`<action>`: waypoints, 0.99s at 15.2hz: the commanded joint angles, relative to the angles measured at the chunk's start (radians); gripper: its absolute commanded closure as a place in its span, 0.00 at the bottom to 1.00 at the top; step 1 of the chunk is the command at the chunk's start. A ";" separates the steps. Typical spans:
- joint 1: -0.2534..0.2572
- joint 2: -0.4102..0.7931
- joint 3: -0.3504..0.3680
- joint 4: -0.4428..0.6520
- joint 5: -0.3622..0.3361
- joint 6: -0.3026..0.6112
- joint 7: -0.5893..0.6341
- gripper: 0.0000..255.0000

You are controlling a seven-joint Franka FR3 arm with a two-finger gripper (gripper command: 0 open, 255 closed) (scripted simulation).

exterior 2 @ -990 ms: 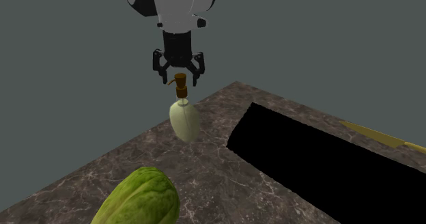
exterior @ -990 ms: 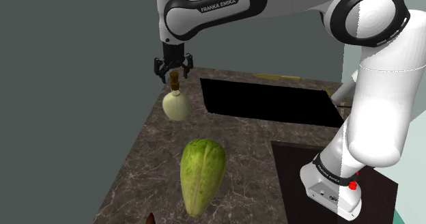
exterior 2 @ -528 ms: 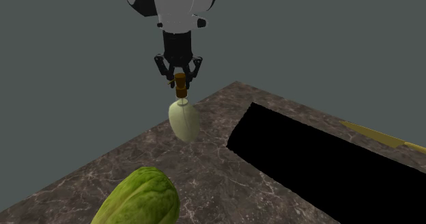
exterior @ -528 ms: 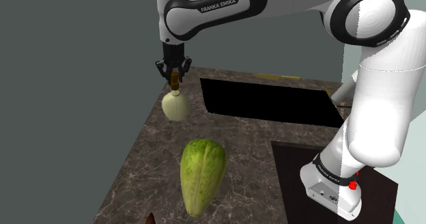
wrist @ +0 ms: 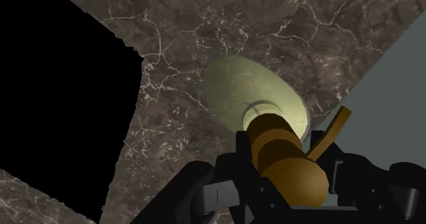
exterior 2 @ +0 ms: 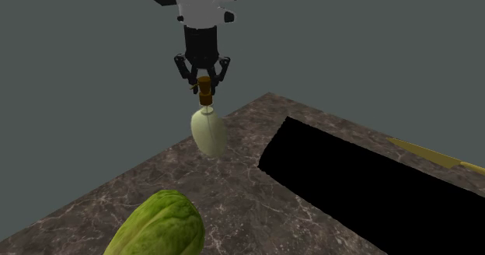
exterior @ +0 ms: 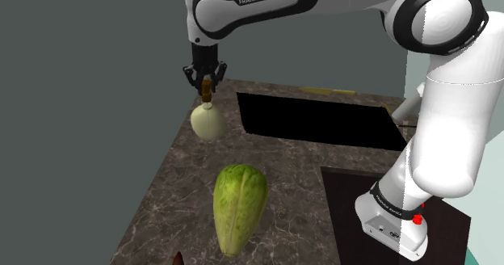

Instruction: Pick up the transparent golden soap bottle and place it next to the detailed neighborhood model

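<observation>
My jaws are closed on the brown pump head (wrist: 280, 158) of the soap bottle (exterior: 208, 120). My black fingers (wrist: 229, 178) press against its two sides, and the thin brown spout (wrist: 333, 130) sticks out past one of them. The bottle hangs straight below me: a round, pale yellow-green body with the pump at its top, leaning a little in the second exterior view. Its base is right at the table (exterior: 299, 174), and I cannot tell whether it touches the dark, pale-veined stone or sits just clear of it. The bottle is by the table's far corner, close to the edge on the shoulder view's left. It is also near the left end of a black rectangular area (exterior: 323, 119) set into the tabletop. Well apart from the bottle, toward the shoulder camera, a green head of lettuce (exterior: 238, 205) lies on the stone. On the black area's far side, a thin yellow strip (exterior 2: 427, 154) lies along the table's back edge. Behind everything stands a plain grey wall (exterior: 81, 77).
</observation>
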 commanded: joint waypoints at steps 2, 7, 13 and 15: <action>0.001 -0.004 0.001 0.037 0.002 -0.040 -0.002 1.00; 0.004 -0.008 0.003 0.099 0.003 -0.106 -0.002 1.00; 0.009 -0.003 0.004 0.187 0.003 -0.189 -0.002 1.00; 0.012 0.001 0.004 0.220 0.002 -0.218 -0.001 1.00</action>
